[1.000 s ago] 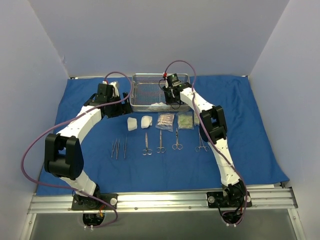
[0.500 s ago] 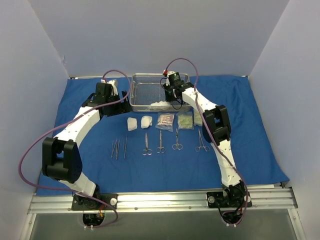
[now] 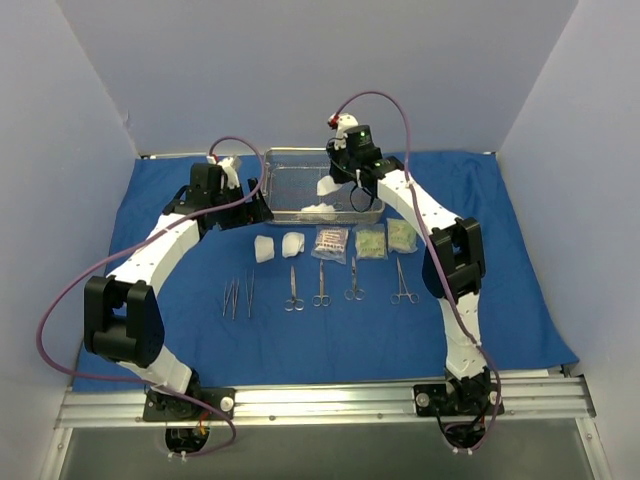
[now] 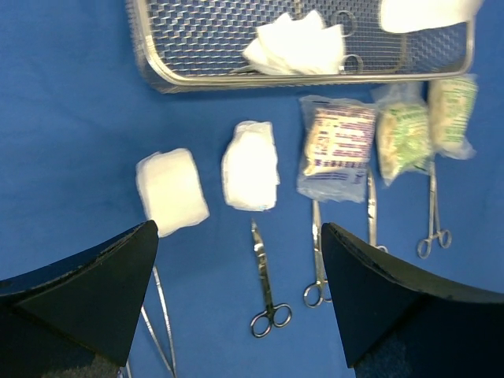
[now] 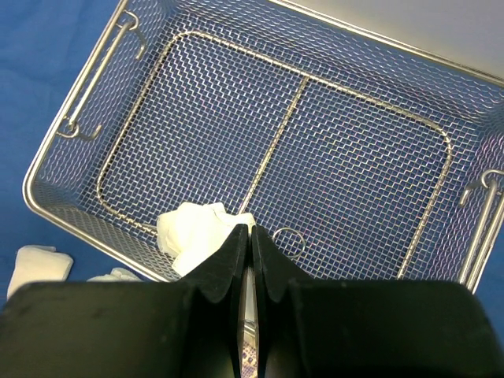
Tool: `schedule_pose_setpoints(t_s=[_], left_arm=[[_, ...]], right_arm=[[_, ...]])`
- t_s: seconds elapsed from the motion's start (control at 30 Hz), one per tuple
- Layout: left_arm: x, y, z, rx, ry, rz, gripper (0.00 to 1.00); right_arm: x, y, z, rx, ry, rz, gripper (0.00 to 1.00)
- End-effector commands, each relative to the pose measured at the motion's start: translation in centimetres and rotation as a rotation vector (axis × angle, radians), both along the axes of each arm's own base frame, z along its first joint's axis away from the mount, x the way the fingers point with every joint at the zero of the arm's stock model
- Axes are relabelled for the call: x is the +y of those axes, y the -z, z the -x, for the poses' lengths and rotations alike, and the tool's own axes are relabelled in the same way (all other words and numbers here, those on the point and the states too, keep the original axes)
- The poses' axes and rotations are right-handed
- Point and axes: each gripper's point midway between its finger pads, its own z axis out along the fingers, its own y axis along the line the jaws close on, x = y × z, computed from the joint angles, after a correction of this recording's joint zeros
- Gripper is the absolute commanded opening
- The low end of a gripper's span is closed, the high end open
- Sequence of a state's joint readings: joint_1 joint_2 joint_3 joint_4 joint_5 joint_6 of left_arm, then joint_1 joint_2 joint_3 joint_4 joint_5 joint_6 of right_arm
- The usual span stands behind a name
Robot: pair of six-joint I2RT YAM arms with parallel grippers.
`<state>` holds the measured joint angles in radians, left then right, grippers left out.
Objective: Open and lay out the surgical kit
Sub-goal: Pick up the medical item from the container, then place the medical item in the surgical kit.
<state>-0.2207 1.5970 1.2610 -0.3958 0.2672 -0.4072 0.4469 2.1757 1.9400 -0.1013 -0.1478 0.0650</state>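
Right tool pinched shut on a white gauze pad, held just above the wire-mesh tray, where loose gauze lies against its near wall. Left tool hangs wide open over the blue cloth, above two folded pads, clear packets and scissors laid in rows

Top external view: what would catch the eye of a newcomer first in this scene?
The blue cloth covers the table, with a tidy row of steel instruments and, beyond it, folded gauze pads and packets. At the far edge stands a wire-mesh tray, over which the right arm's shut fingers appear to hold a white gauze piece.
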Motion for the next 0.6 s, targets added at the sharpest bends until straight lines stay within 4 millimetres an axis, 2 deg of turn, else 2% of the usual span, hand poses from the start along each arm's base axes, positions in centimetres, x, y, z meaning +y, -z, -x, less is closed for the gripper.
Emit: schedule_pose_setpoints(t_s=[0.0, 0.07, 0.1, 0.17, 0.2, 0.23, 0.27, 0.33, 0.37, 0.4, 0.5, 0.57], left_arm=[[-2.2, -4.5, -1.4, -0.127, 0.091, 0.100, 0.94], [-3.7, -5.5, -1.0, -0.153, 0.170, 0.166, 0.94], [-4.2, -6.0, -0.8, -0.163, 0.204, 0.193, 0.94], [-5.4, -7.1, -0.4, -0.201, 0.278, 0.250, 0.94], [-6.5, -7.7, 0.6, -0.202, 0.356, 0.300, 0.94], [-7.1, -8.2, 0.8, -0.225, 0.394, 0.321, 0.94], [-7.4, -8.2, 1.1, -0.228, 0.419, 0.333, 0.94], [-8.1, -8.4, 1.5, -0.236, 0.458, 0.344, 0.94], [-8.2, -8.1, 1.7, -0.239, 0.477, 0.328, 0.94], [-8.4, -8.0, 1.8, -0.239, 0.485, 0.321, 0.94], [-8.9, -7.3, 2.5, -0.232, 0.518, 0.293, 0.94], [-9.5, -7.0, 3.1, -0.234, 0.541, 0.283, 0.94]], right_arm=[[0.6, -4.1, 1.0, -0.076, -0.049, -0.026, 0.00], [1.4, -4.9, 2.2, -0.081, -0.105, -0.038, 0.00], [1.7, -6.0, 2.9, -0.099, -0.129, -0.049, 0.00], [2.6, -5.7, 4.6, -0.088, -0.212, -0.052, 0.00], [2.9, -6.8, 5.5, -0.103, -0.248, -0.063, 0.00], [3.4, -7.0, 6.4, -0.103, -0.281, -0.069, 0.00], [4.0, -6.7, 7.5, -0.092, -0.333, -0.075, 0.00], [4.5, -7.7, 9.1, -0.106, -0.387, -0.086, 0.00], [5.2, -7.3, 10.6, -0.093, -0.447, -0.082, 0.00], [5.5, -8.1, 11.5, -0.107, -0.479, -0.092, 0.00], [6.5, -8.8, 14.3, -0.106, -0.571, -0.116, 0.00], [6.7, -9.0, 15.4, -0.106, -0.611, -0.118, 0.00]])
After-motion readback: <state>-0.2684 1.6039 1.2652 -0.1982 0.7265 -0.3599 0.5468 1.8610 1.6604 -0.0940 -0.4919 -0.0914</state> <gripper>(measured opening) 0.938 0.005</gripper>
